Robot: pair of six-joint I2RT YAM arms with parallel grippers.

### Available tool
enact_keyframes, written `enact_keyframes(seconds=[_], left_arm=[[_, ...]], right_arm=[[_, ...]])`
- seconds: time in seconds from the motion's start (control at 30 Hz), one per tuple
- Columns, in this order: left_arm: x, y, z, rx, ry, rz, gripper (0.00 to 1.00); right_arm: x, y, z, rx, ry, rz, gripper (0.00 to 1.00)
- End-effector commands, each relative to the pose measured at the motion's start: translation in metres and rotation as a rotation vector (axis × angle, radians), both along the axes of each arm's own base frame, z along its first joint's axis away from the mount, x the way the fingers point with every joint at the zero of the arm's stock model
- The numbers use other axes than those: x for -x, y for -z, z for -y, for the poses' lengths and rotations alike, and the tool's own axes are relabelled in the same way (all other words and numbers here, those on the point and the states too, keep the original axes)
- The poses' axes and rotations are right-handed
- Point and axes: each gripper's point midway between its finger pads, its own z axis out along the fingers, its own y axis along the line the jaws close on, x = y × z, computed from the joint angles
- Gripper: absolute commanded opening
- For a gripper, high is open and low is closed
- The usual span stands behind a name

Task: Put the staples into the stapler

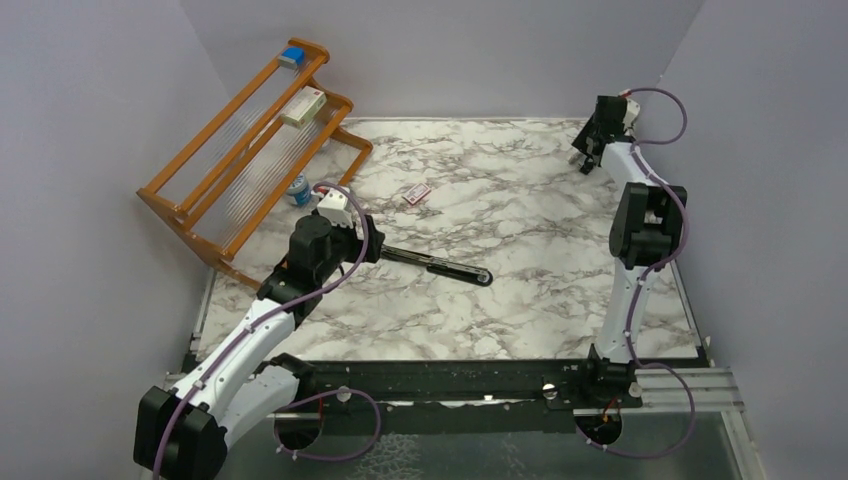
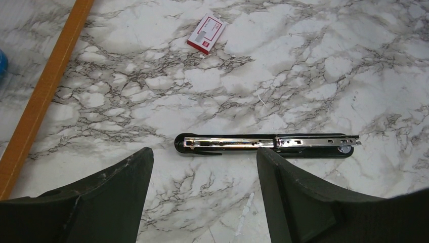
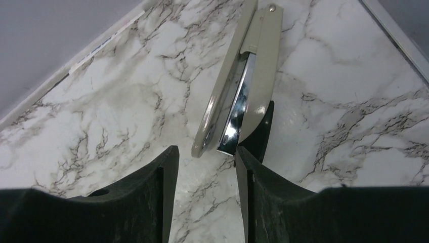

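Marble-patterned table (image 1: pixel 520 310), arm bases at its near edge. Left gripper (image 2: pixel 205 164): released, fingers (image 2: pixel 126 192) spread wide with bare marble between them, holding nothing; the top view places it at the left end of the stapler, and whether it touches cannot be told. Stapler (image 2: pixel 268 143): slim, black, folded out flat on the table left of centre, shiny silver rail facing up, just beyond the left fingertips and running crosswise to them; whether the rail holds any staples cannot be told. Staple packet (image 2: pixel 206 34): small, red and white, flat on the marble further back, well apart from the stapler. Orange wooden rack (image 1: pixel 240 150): tilted along the left wall with clear ribbed shelves; a small blue block (image 1: pixel 291 57) sits on the top tier, a white-and-red box (image 1: pixel 303 108) on the next, and a blue-and-white container (image 1: pixel 298 190) at its foot. Right gripper (image 3: pixel 206 167): in the far right corner, jaws partly parted, nothing clamped between them. Light grey stapler-like tool (image 3: pixel 243 76): lying on the marble, its near end just at the right fingertips; contact cannot be told.
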Motion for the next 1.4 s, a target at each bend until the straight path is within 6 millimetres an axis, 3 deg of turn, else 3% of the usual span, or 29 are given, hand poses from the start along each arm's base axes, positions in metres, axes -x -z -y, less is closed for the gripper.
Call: enact_keyframes(seconds=[0.0, 0.67, 1.37], left_arm=[[-0.004, 0.000, -0.003, -0.002, -0.023, 0.009, 0.77], [-0.007, 0.010, -0.006, -0.032, -0.038, -0.016, 0.77], [-0.007, 0.011, -0.005, -0.037, -0.030, -0.021, 0.77]], right_arm=[[-0.006, -0.005, 0.023, 0.040, 0.050, -0.004, 0.49], [-0.009, 0.044, 0.037, -0.004, 0.032, -0.079, 0.49], [-0.007, 0.047, 0.039, 0.027, -0.015, -0.107, 0.53]])
